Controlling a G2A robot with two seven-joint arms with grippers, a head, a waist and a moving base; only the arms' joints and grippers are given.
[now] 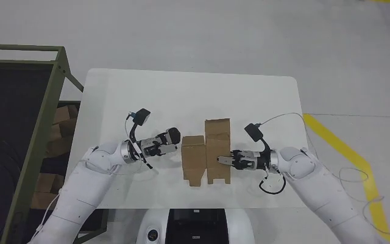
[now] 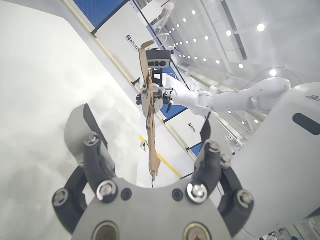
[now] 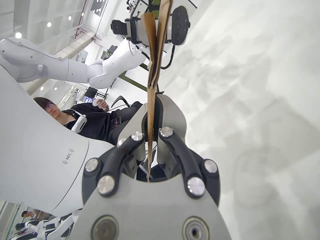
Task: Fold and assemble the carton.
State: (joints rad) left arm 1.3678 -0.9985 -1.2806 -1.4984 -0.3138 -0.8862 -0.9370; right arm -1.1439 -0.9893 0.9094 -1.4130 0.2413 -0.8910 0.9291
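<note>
Opening step. My right gripper (image 3: 151,116) is clamped on one edge of the flattened carton (image 1: 204,155) at mid-table (image 1: 122,97). My left gripper (image 1: 175,135) is spread wide and empty, just beside the opposite edge. Next, I judge, it grips that edge so the walls can be drawn apart.

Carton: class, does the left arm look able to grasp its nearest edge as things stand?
Probably yes. The left gripper is open just beside the edge of the carton, with nothing between them. The right gripper is shut on the carton's opposite side, clear of that approach.
</note>
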